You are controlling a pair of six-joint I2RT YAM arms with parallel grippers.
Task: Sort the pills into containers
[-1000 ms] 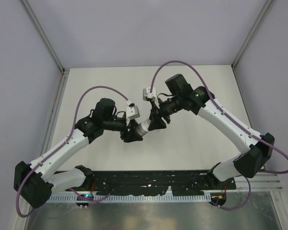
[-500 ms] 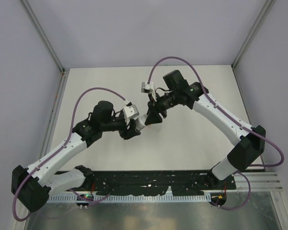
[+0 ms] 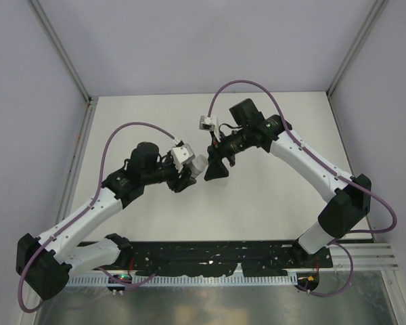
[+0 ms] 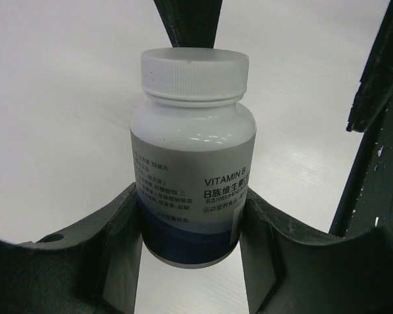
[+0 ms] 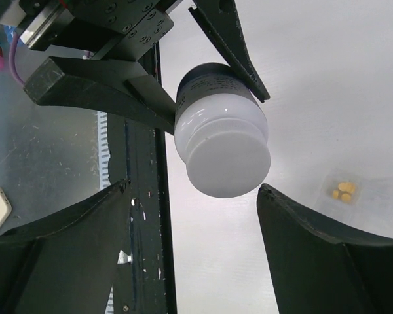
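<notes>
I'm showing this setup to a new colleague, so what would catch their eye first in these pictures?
The white-capped vitamin bottle stands out, clamped by its body in the left gripper over the middle of the table. The right gripper is open, straddling the cap without gripping it. Beyond it, a few small orange pills lie on the table in what looks like a clear packet.

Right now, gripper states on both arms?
left gripper: closed on the bottle.
right gripper: open, holding nothing, jaws spread in front of the bottle's white cap.
</notes>
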